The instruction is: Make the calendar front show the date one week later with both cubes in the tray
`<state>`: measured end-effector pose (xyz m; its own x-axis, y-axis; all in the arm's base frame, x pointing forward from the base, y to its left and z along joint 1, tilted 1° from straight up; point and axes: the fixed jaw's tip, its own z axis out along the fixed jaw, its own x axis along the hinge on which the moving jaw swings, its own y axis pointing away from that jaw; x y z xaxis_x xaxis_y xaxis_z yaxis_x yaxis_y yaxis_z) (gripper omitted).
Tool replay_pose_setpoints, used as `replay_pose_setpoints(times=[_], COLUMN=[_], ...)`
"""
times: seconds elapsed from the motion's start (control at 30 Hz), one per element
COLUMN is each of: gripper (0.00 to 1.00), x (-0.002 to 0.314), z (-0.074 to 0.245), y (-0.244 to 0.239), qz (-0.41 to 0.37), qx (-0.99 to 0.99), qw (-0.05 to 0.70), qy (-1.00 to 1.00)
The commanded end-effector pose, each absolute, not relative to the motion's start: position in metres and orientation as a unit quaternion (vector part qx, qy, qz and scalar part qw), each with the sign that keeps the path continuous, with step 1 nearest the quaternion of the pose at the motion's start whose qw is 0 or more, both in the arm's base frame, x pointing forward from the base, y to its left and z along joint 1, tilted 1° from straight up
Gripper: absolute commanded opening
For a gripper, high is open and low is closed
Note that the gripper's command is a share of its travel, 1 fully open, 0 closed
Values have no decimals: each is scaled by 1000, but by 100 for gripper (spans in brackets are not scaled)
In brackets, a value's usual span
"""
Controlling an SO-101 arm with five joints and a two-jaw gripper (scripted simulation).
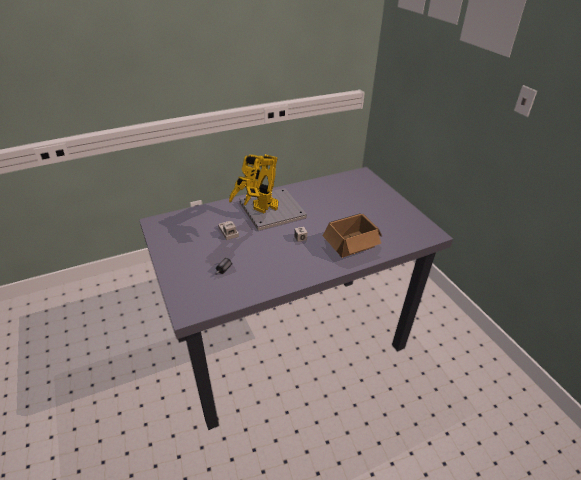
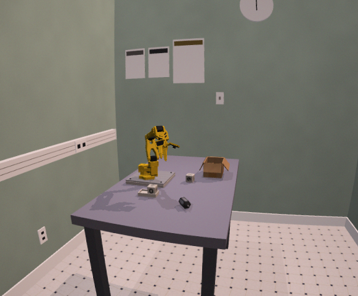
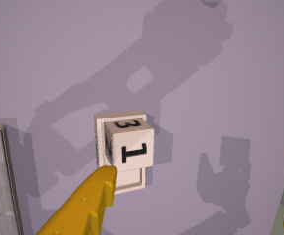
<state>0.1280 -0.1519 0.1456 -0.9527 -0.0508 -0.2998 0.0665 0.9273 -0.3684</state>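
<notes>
My arm [image 1: 272, 173] [image 2: 150, 148] folded high, gripper [image 1: 238, 201] [image 2: 172, 153] [image 3: 201, 193] released and holding nothing, tray [image 1: 222, 229] [image 2: 142, 193] [image 3: 99, 147] well in from the table's [image 1: 290, 268] [image 2: 209, 203] [image 3: 264, 73] nearer short edge.

On our purple-grey table [image 1: 280, 279] [image 2: 172, 219] [image 3: 191, 29], base plate [image 1: 293, 215] [image 2: 167, 180] [image 3: 5, 181] lay by the wall-side edge; tray [image 1: 234, 236] [image 2: 143, 194] [image 3: 99, 147], loose cube [image 1: 300, 234] [image 2: 190, 177], black object [image 1: 223, 266] [image 2: 184, 202], open box [image 1: 362, 242] [image 2: 213, 170] sat apart.
</notes>
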Motion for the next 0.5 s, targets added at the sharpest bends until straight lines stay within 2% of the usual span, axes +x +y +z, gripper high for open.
replay_pose_setpoints(times=[0.0,0.17,0.47], gripper=[35,35,35], x=[150,166,208], z=[147,147,147], y=[-140,-126,-68], qz=[-173,-154,-78], qx=[13,18,36], qw=[181,199,241], qy=[968,968,967])
